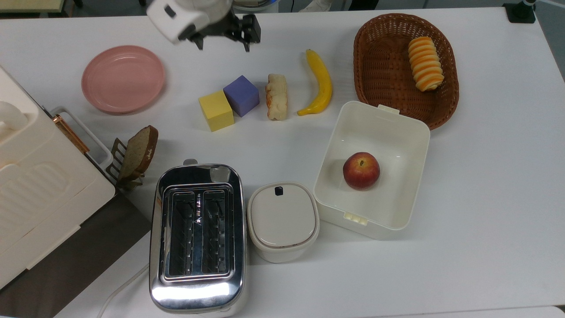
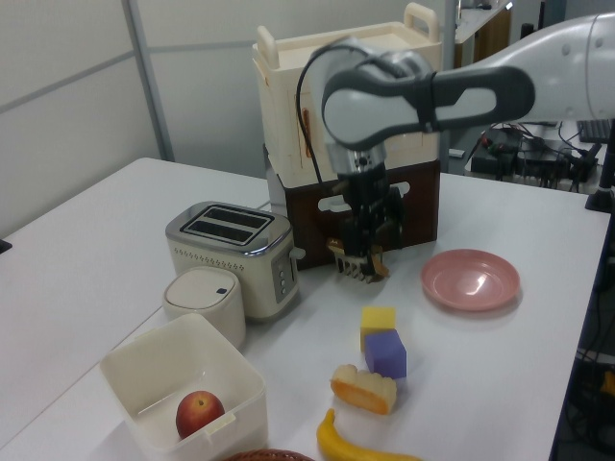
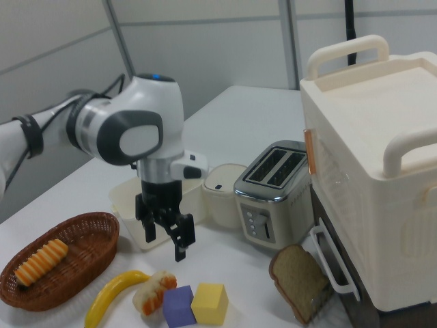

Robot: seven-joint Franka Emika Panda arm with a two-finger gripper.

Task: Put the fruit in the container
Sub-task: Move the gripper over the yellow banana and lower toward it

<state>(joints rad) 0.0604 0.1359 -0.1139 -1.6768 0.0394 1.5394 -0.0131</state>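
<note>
Open-fingered and holding nothing, the gripper (image 3: 166,240) hangs above the bench (image 1: 485,185), toward the far edge from the banana (image 1: 318,84). That banana lies flat on bare bench just beside the cream box (image 1: 412,132), apart from it, with a bread piece (image 1: 276,96) close on its other side and purple (image 1: 241,95) and yellow cubes (image 1: 216,110) beyond. A wicker basket (image 1: 379,70) flanks it too. Inside the box sits an apple (image 1: 361,170). No readable writing.
</note>
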